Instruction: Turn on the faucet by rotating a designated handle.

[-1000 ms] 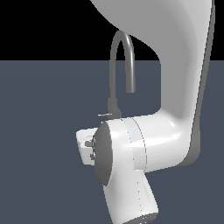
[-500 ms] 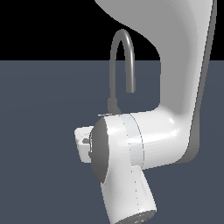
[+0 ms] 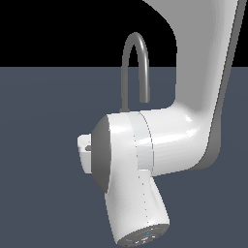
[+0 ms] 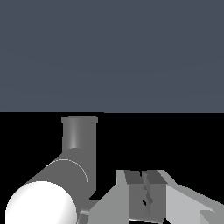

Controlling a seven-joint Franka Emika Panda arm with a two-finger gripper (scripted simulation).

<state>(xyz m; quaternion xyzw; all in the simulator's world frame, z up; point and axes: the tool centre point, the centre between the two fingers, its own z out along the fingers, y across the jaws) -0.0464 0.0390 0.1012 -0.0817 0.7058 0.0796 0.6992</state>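
End effector (image 4: 143, 194) fingers pressed together, empty | faucet (image 3: 134, 68) spout upright, tip down

The slim dark-grey metal faucet (image 3: 136, 63) stands upright, its tall inverted-U gooseneck arching toward the exterior view's right. Its base and handle are hidden.

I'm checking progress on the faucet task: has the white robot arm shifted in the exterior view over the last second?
Yes, slightly. Against the fixed dark-grey gooseneck faucet spout, the white robot arm's wrist housing has crept up over the spout's foot and now covers the small side rod seen earlier.
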